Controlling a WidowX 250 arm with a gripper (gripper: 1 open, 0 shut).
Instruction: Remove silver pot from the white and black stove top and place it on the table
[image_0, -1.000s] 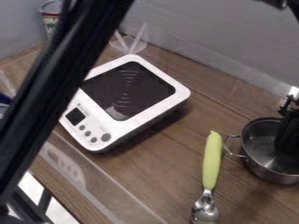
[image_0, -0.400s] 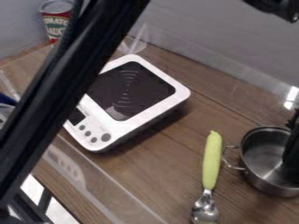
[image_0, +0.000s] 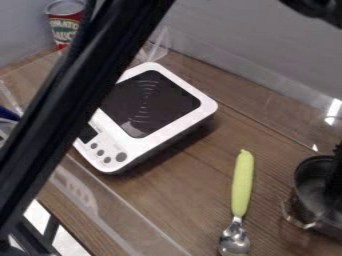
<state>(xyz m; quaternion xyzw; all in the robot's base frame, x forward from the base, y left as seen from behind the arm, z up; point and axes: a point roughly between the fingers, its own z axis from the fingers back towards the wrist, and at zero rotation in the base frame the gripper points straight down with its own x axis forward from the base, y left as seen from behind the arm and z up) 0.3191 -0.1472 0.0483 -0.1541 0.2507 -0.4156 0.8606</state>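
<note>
I inspected the station through the camera, reading the view as a clock face from its centre. The silver pot (image_0: 310, 205) was at 4 o'clock, partly cut off by the right border, over the brown wood-grain surface (image_0: 174, 200) and well apart from the stove top (image_0: 181, 85). The stove top lay up toward 11 o'clock, its black cooking square bare of any pot. Removal I therefore recorded as done. Placement I judged all but complete: the pot appeared to be down on the wood, though I could not verify full contact beneath its base. The pincer (image_0: 334, 180) was a dark shape at the right border, over the pot's far side; its tips were not distinct, and I could not tell whether they were apart, together or clamped on the wall. Outstanding items, in my judgement, were confirming release and backing out without dragging the rim. The green-handled spoon (image_0: 241, 190) lay at 5 o'clock, between stove top and pot, touching neither; I noted it as no part of the job.
</note>
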